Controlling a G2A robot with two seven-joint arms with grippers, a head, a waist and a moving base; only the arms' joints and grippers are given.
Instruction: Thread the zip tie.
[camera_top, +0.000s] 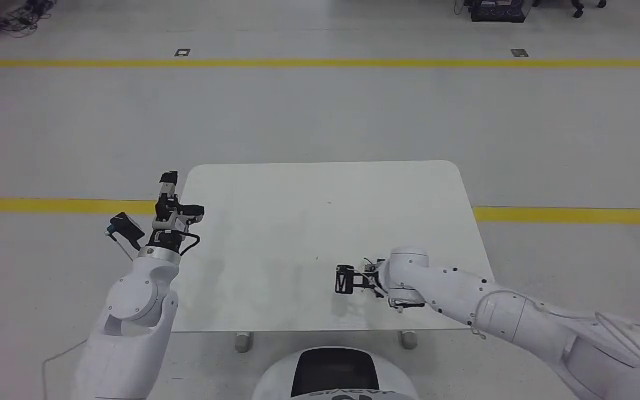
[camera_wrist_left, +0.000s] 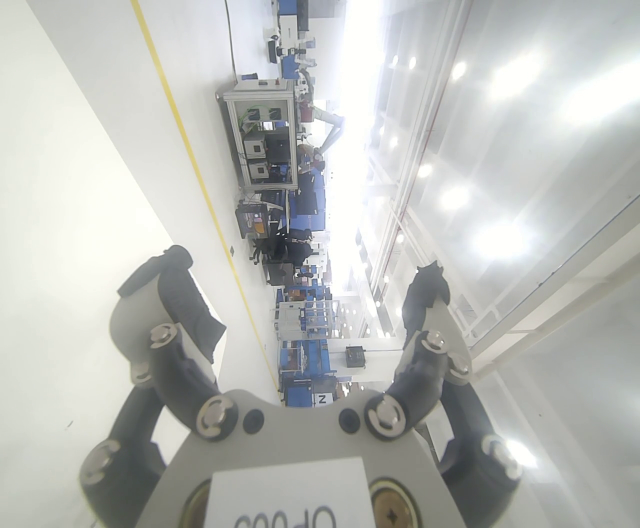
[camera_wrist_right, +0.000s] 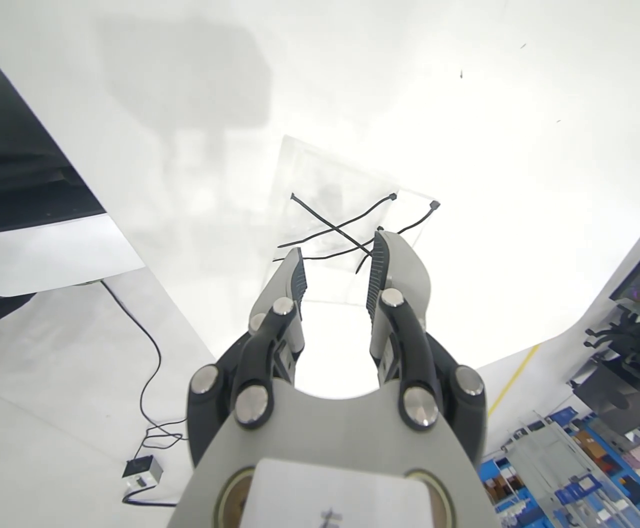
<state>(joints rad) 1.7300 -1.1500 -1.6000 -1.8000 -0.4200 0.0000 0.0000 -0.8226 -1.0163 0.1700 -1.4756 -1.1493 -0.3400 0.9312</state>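
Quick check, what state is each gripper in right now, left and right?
Left gripper: open, holding nothing.
Right gripper: open, holding nothing, pointed at the zip ties.

Partly hidden
Tail ends of zip ties (camera_wrist_right: 336, 229) covered by right gripper (camera_wrist_right: 337, 245); clear tray (camera_wrist_right: 300, 160) edges too faint to trace.

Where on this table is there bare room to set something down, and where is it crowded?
The far half of the table is bare from edge to edge, as is the strip along its left edge by the left gripper. Crowded: ahead of the right gripper, where three crossed zip ties lie on a clear tray.
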